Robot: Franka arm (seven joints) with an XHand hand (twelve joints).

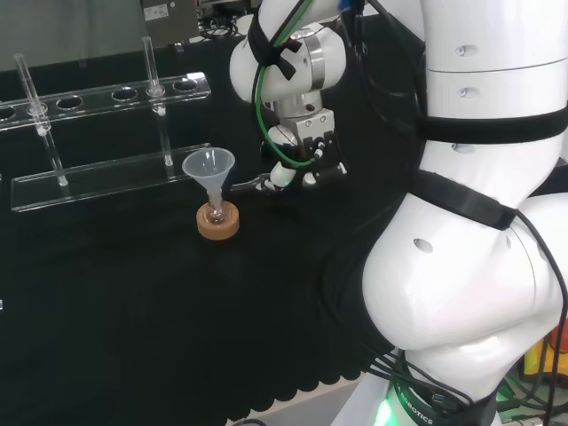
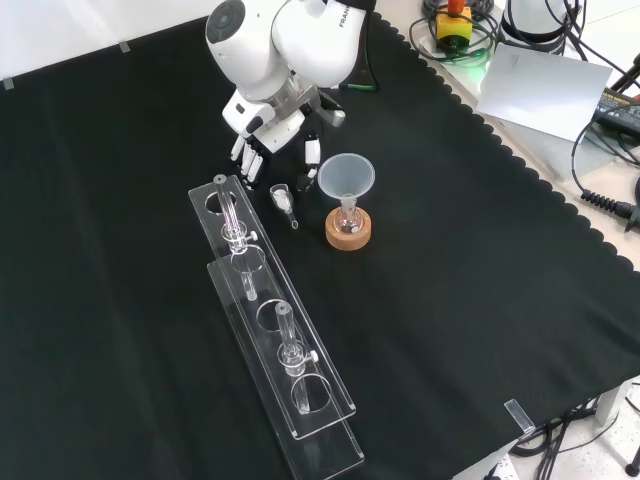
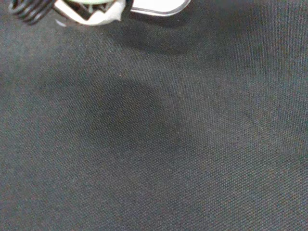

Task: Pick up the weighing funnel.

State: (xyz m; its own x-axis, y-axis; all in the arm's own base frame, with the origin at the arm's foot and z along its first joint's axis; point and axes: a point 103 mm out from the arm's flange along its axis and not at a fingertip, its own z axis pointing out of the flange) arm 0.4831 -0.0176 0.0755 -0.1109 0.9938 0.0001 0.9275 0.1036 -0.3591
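Observation:
The weighing funnel (image 2: 283, 199), a small clear scoop with a short stem, lies on the black cloth between the rack and the big funnel. In the head view the weighing funnel (image 1: 248, 185) lies just left of the fingertips. The hand (image 2: 268, 122) hovers right behind it, fingers (image 2: 247, 150) hanging down relaxed and thumb (image 2: 312, 150) apart, holding nothing. From the head view the hand (image 1: 297, 146) is low over the cloth, right of the big funnel (image 1: 209, 166). A blurred white part of the hand (image 3: 96, 12) shows in the wrist view above bare cloth.
The big funnel (image 2: 346, 175) stands in a small flask on a cork ring (image 2: 348, 234), close to the weighing funnel. One long clear rack (image 2: 270, 320) with test tubes lies alongside, seen at the left in the head view (image 1: 106, 177). Cables and gear sit beyond the cloth's scalloped edge (image 2: 520, 170).

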